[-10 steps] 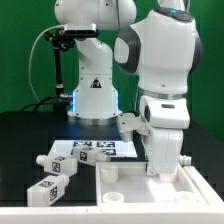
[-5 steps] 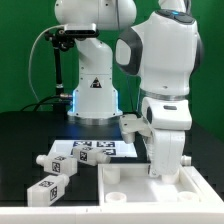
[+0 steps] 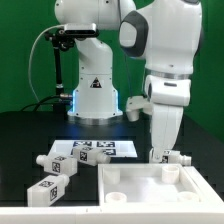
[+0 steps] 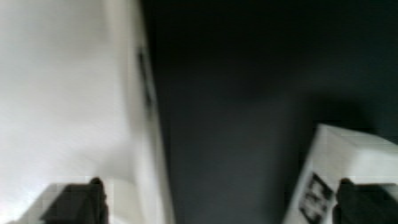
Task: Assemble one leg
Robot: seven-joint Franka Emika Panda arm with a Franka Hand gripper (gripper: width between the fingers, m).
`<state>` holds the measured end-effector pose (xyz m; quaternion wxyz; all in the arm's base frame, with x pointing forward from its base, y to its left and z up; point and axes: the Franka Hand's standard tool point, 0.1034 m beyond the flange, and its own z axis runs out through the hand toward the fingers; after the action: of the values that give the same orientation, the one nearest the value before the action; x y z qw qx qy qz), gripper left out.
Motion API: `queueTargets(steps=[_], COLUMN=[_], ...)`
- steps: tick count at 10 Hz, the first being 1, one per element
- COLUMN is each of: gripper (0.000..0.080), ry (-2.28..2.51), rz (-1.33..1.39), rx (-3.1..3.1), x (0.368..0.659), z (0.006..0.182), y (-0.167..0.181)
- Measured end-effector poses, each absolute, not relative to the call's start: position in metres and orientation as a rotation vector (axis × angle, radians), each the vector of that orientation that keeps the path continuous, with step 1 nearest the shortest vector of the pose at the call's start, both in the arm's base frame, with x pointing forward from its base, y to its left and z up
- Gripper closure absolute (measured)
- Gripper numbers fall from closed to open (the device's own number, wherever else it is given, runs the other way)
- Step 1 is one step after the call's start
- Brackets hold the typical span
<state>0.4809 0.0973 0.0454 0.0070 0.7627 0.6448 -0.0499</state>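
A leg (image 3: pixel 173 157), white with black-and-white tags, lies on the black table just behind the back rim of the large white panel (image 3: pixel 140 182), toward the exterior view's right. My gripper (image 3: pixel 160 151) hangs right over it. In the wrist view my gripper (image 4: pixel 222 205) is open wide. The panel's rim (image 4: pixel 63 100) lies by one dark finger (image 4: pixel 75 200). The tagged leg (image 4: pixel 338 165) lies close to the other finger (image 4: pixel 377 202). Nothing is held between them.
Other like legs (image 3: pixel 62 166) (image 3: pixel 38 190) lie on the table at the exterior view's left. The marker board (image 3: pixel 95 149) lies flat behind them. The arm's white base (image 3: pixel 95 95) stands at the back.
The arm has moved only a little, and the gripper is opening. The leg behind the panel, partly hidden before, now shows more fully below the gripper.
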Motion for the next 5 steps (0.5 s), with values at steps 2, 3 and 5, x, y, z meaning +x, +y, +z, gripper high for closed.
queueTargets(steps=[2,3,5], gripper=[0.0152,0.0152,0.0150], ry=[1.827,1.812,1.816], rz=[-0.160,-0.157,-0.158], rx=[2.519,2.533,2.530], x=[0.451,0.444,0.446], z=[0.051,0.047,0.048], y=[0.113,0.115,0.113])
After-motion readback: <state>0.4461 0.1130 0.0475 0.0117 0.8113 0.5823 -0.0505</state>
